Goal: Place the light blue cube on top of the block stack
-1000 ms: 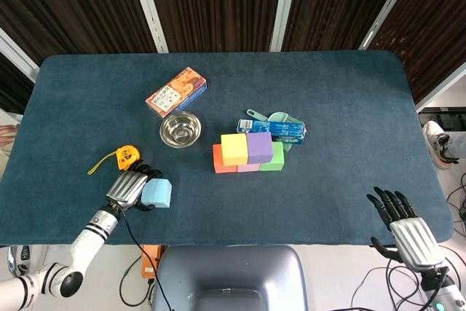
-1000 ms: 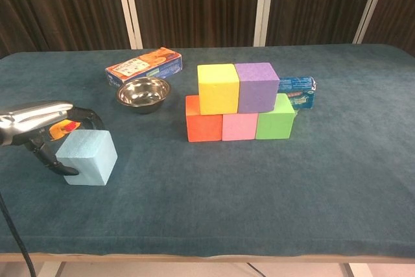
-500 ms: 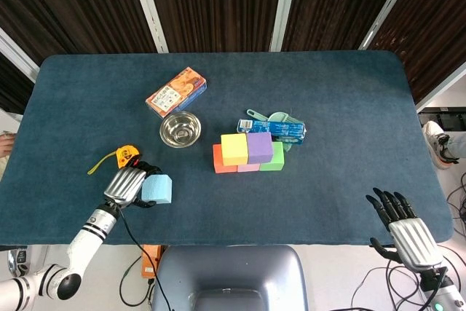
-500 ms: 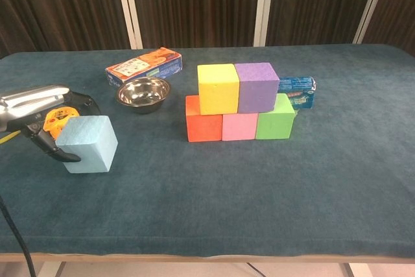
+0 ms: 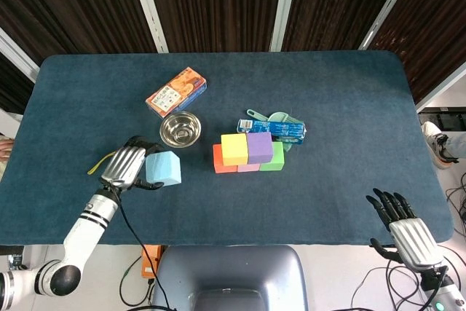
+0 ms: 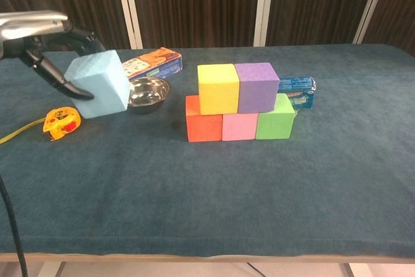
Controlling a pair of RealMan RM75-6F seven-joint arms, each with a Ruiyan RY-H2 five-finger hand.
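My left hand (image 5: 124,167) (image 6: 40,34) grips the light blue cube (image 5: 163,169) (image 6: 100,84) and holds it in the air, left of the stack. The block stack (image 5: 247,152) (image 6: 238,102) stands mid-table: orange, pink and green cubes below, yellow (image 6: 218,88) and purple (image 6: 257,86) cubes on top. My right hand (image 5: 403,225) hangs open off the table's near right edge, holding nothing; the chest view does not show it.
A steel bowl (image 5: 180,129) (image 6: 145,93) and an orange snack box (image 5: 175,91) (image 6: 145,64) lie just behind the cube. A yellow tape measure (image 6: 62,121) lies on the cloth under my left hand. A blue packet (image 5: 281,129) (image 6: 296,89) with teal scoops sits behind the stack.
My left hand has lifted the light blue cube off the table and carried it up and slightly toward the stack, uncovering the tape measure. The right hand has stayed put.
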